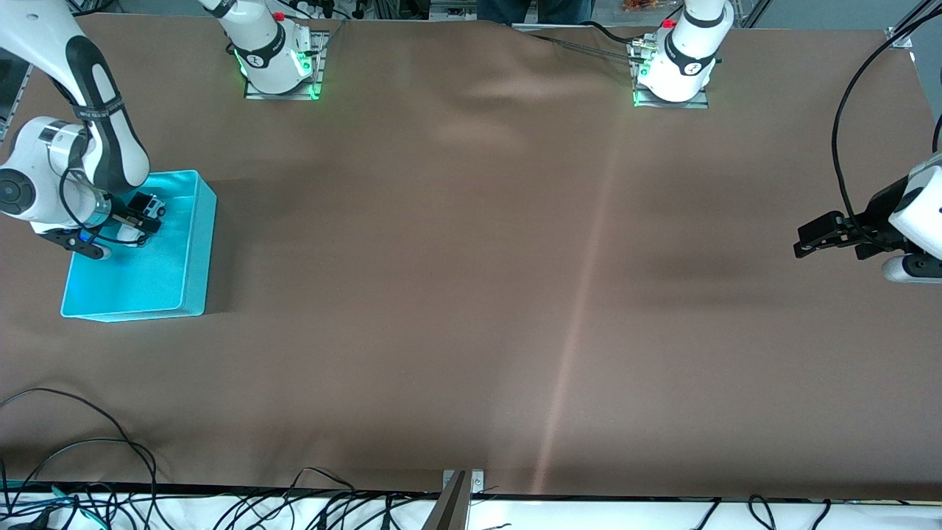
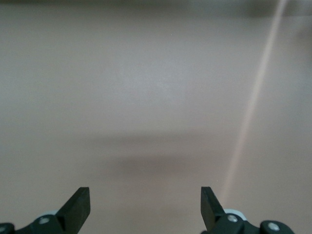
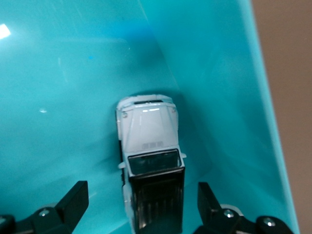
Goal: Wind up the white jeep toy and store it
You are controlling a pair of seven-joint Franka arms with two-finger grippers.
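Release stage of the storing step. The right gripper (image 1: 140, 213) hangs inside the turquoise bin (image 1: 193, 243) at the right arm's end of the table, its jaws spread wide with clear space on both sides of the white jeep toy (image 3: 150, 161). The toy is therefore let go, not grasped. In the right wrist view the jeep lies between the two fingers (image 3: 73, 202) without touching either, bonnet pointing away from the wrist, and seems to rest on the bin floor close to one side wall; whether its wheels are fully seated cannot be told. The left gripper (image 1: 813, 239) waits with its jaws apart and empty over the bare brown table cover (image 1: 471, 294) at the left arm's end of the table. To finish this step well, the right arm would best rise straight up out of the bin, keeping its jaws spread so that neither finger drags the toy, and staying clear of the nearby bin wall. A wound toy may roll once freed, so a slow, vertical withdrawal is the safer choice.
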